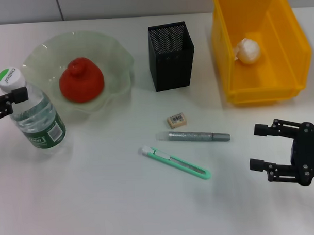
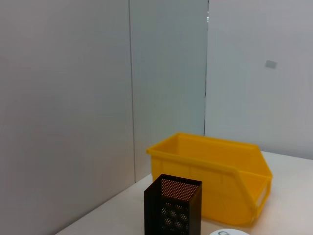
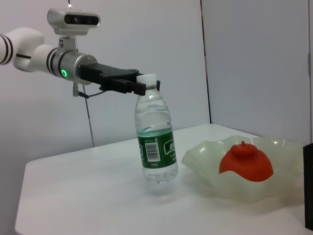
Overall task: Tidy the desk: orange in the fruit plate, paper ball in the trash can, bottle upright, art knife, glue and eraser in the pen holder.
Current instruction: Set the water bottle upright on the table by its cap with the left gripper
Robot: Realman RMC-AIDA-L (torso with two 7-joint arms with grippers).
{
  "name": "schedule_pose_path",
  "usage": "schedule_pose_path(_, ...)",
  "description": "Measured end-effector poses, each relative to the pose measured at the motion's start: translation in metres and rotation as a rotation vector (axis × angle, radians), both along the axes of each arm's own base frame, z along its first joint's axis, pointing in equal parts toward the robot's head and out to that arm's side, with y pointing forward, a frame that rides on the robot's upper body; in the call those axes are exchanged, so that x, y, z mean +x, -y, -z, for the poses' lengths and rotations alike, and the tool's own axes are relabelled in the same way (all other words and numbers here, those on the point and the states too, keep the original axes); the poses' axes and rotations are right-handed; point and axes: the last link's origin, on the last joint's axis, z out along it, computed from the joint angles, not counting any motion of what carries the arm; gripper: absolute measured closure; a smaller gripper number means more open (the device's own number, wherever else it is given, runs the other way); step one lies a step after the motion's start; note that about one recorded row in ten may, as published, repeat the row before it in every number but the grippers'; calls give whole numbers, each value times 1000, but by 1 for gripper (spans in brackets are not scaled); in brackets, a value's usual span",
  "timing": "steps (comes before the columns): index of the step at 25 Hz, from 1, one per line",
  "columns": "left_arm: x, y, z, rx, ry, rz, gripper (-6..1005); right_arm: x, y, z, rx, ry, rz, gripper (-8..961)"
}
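Bottle (image 1: pixel 35 114) stands upright at the desk's (image 1: pixel 98 202) left edge, cap up, just left of the plate (image 1: pixel 113 57) holding the orange (image 1: pixel 82 80). Left claw (image 1: pixel 12 97) pinches its neck below the cap. Right claw (image 1: pixel 269 147) hovers spread at the near right, well apart.

My bottle (image 1: pixel 37 115) looked clear, glossy plastic with a paper label; the fruit plate (image 1: pixel 113 57) was frosted and translucent. The pen holder (image 1: pixel 170 56) was matt black perforated metal, the trash can (image 1: pixel 257 47) smooth yellow plastic, the paper ball (image 1: pixel 247 51) crumpled.
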Motion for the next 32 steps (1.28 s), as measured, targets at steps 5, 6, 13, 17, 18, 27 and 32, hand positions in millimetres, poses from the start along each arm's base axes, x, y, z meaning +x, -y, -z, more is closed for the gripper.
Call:
schedule_pose_path(5,-5,-1,1,11,-4,-14,521,0,0,0,0,0,-2,189)
schedule_pose_path(6,-5,-2,1,11,-4,-17,521,0,0,0,0,-1,-3,189)
schedule_pose_path(13,-8,-4,1,14,-4,-33,516,-1,-1,0,-2,-1,-6,188)
schedule_pose_path(17,-9,-6,2,20,-11,-39,514,-2,-1,1,-2,-2,-8,188)
schedule_pose_path(18,-9,-7,2,20,-13,-40,513,-2,-1,1,-3,-2,-8,188)
schedule_pose_path(27,-7,-10,4,8,-25,-34,508,-3,-2,1,-6,-6,-6,188)
schedule_pose_path(32,-7,-12,4,6,-33,-36,504,-3,-2,2,-7,-9,-3,189)
